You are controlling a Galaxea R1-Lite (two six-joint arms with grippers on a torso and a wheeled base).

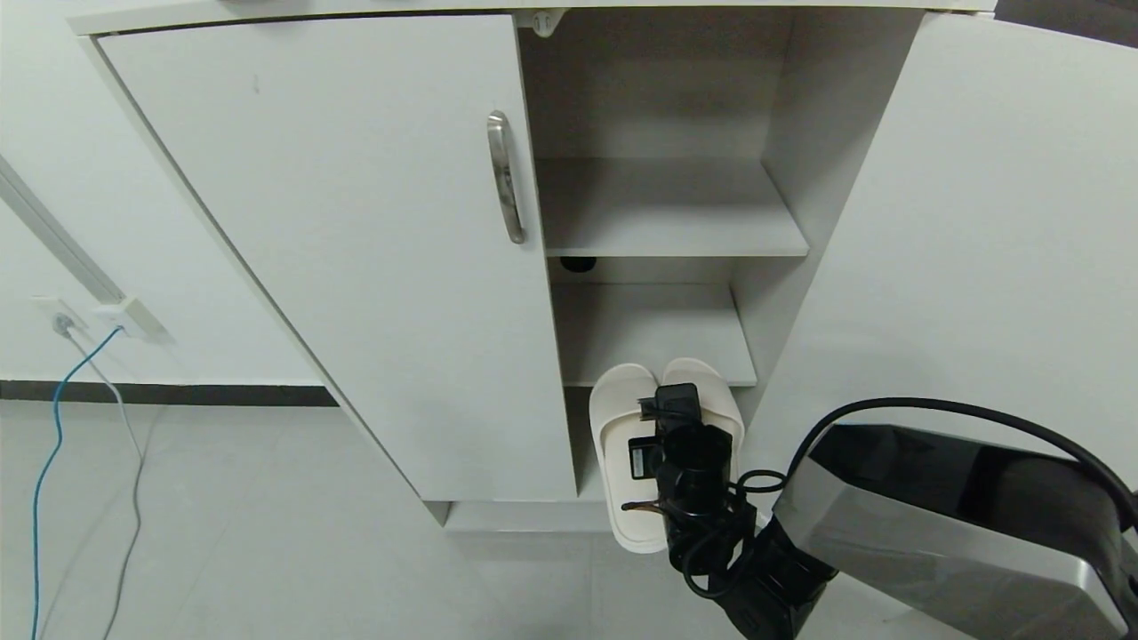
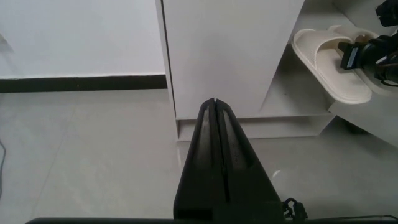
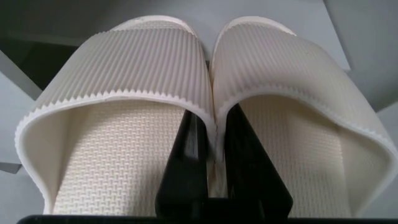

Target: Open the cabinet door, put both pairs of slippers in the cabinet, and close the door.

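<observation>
**Slippers nose-first at the cabinet's mouth**

Right gripper (image 3: 214, 127) closed to a narrow gap on the pair of slippers (image 1: 622, 436) — pinches the two touching inner side walls, just behind the ribbed straps. Cream-white, side by side, soles down. Long axis straight from the front of the cabinet (image 1: 791, 133) into its depth; toes point inward, heels outward. Toes at the front edge of the cabinet's lower shelf (image 1: 653, 333); heels stick out past the cabinet's base. Resting on the cabinet's bottom board or lifted off it: cannot tell.

Left gripper (image 2: 214, 102) pressed fully together, nothing held — hangs low in front of the cabinet's left door (image 1: 356, 222), above the floor (image 2: 93, 143). That door closed, with an upright metal handle (image 1: 505, 178) at its edge beside the opening. Right door (image 1: 978, 222) swung wide open.
</observation>
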